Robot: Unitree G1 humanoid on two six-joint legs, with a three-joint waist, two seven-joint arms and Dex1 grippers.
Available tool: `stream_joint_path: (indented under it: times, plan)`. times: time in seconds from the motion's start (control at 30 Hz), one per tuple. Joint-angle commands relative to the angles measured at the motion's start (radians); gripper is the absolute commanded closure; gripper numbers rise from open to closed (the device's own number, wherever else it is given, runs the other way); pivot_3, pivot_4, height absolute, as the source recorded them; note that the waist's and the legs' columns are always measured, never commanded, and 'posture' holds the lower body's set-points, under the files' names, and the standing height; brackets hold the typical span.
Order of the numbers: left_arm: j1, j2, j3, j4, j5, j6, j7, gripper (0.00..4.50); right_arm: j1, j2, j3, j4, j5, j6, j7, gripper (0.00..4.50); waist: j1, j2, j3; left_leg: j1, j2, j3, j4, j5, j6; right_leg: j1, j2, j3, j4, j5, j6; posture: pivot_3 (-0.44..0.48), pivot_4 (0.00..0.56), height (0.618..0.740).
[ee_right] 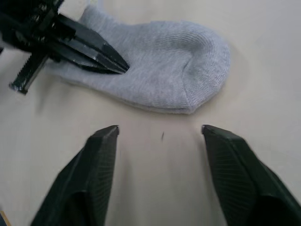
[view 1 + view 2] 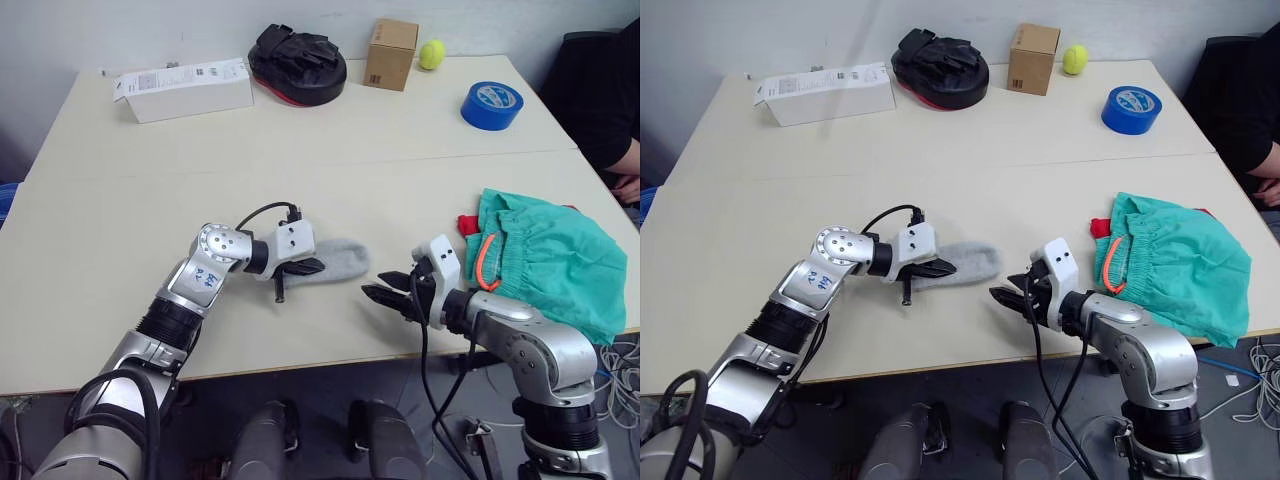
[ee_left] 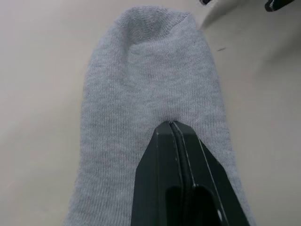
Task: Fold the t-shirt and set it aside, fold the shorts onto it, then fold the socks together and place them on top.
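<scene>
The light grey socks (image 1: 164,80) lie stacked flat on the table near its front edge, toes toward my right arm. My left gripper (image 2: 318,266) is shut, its tips resting on top of the socks (image 3: 150,70); no fabric shows pinched between them. My right gripper (image 1: 160,129) is open just short of the toe end, touching nothing. At the right edge of the table lie the teal shorts (image 2: 550,255) with an orange drawstring (image 2: 485,262), on the red t-shirt (image 2: 467,222), of which a corner sticks out.
Along the table's far side stand a white box (image 2: 185,88), a black pad (image 2: 297,62), a cardboard box (image 2: 391,53), a tennis ball (image 2: 431,54) and a blue tape roll (image 2: 492,104). A person in black (image 2: 610,90) sits at the right.
</scene>
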Motion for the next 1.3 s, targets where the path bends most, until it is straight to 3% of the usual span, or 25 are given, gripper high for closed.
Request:
stream_joint_path:
  times: [0.03, 0.07, 0.37, 0.6, 0.73, 1.07, 1.3]
  plan:
    - [0.031, 0.0, -0.015, -0.005, 0.027, 0.029, 0.008, 4.5, -0.032, 0.077, -0.099, 0.02, 0.081, 0.117, -0.082, 0.24, 0.0, 0.0, 0.0, 0.0, 0.0, 0.0, 0.0, 0.0, 0.0, 0.0, 0.0, 0.0, 0.0, 0.0, 0.0, 0.0, 0.15, 0.74]
    - [0.033, 0.0, -0.014, -0.01, 0.027, 0.032, 0.01, 4.5, -0.038, 0.097, -0.119, 0.027, 0.1, 0.152, -0.095, 0.06, 0.0, 0.0, 0.0, 0.0, 0.0, 0.0, 0.0, 0.0, 0.0, 0.0, 0.0, 0.0, 0.0, 0.0, 0.0, 0.0, 0.15, 0.74]
    - [0.041, 0.002, -0.012, -0.026, 0.036, 0.036, 0.017, 4.5, -0.18, 0.301, -0.368, 0.186, 0.139, 0.378, -0.257, 0.06, -0.004, 0.002, -0.005, 0.0, 0.0, 0.0, -0.001, 0.0, 0.0, 0.0, 0.0, 0.001, 0.0, 0.0, 0.0, 0.0, 0.15, 0.74]
    - [0.046, 0.005, -0.006, -0.029, 0.04, 0.036, 0.018, 4.5, -0.31, 0.359, -0.429, 0.384, 0.104, 0.308, -0.333, 0.06, -0.007, 0.008, -0.012, 0.001, 0.0, 0.002, -0.003, 0.0, -0.001, -0.001, 0.001, 0.001, -0.001, 0.0, 0.0, 0.0, 0.15, 0.74]
    - [0.047, 0.006, 0.0, -0.03, 0.041, 0.04, 0.022, 4.5, -0.331, 0.361, -0.416, 0.412, 0.117, 0.281, -0.345, 1.01, -0.009, 0.008, -0.012, 0.001, 0.0, 0.002, -0.004, 0.0, -0.001, -0.001, 0.001, 0.002, -0.001, 0.0, 0.0, 0.0, 0.15, 0.74]
    - [0.054, 0.009, 0.02, -0.031, 0.037, 0.048, 0.036, 4.5, -0.301, 0.318, -0.32, 0.36, 0.151, 0.261, -0.31, 4.47, -0.01, 0.008, -0.012, 0.001, 0.0, 0.003, -0.008, 0.001, -0.003, -0.002, 0.001, 0.003, -0.003, 0.0, 0.0, 0.0, 0.15, 0.74]
    - [0.046, 0.009, 0.071, -0.082, -0.003, 0.101, 0.049, 4.5, -0.304, 0.257, -0.275, 0.358, 0.159, 0.225, -0.283, 4.47, -0.009, 0.008, -0.012, 0.001, -0.001, 0.003, -0.009, 0.001, -0.003, -0.003, 0.001, 0.003, -0.003, 0.0, 0.0, 0.0, 0.15, 0.74]
